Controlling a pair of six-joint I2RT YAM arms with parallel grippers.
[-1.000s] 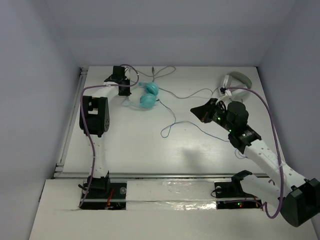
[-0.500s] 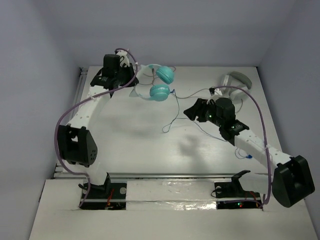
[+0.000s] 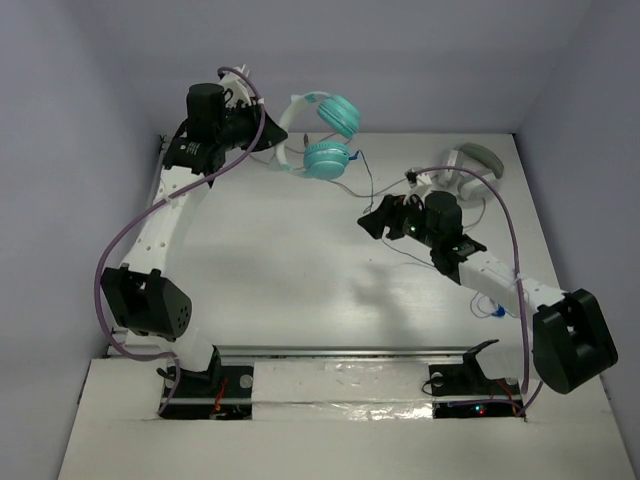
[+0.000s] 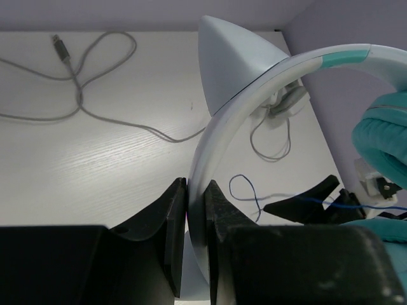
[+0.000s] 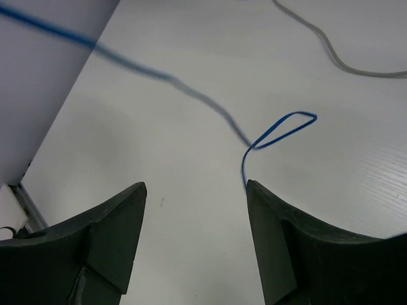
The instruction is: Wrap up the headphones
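Both arms are wearing white shells with chunky black joints, the left arm (image 3: 165,215) and the right arm (image 3: 495,280) alike. A purple cable (image 3: 100,290) is looping away from behind the left gripper (image 4: 195,189). A second purple cable (image 3: 517,270) is hanging behind the right gripper (image 5: 194,187). Its fingers (image 5: 114,235) are looking black and wedge-shaped, with smooth flat sides.
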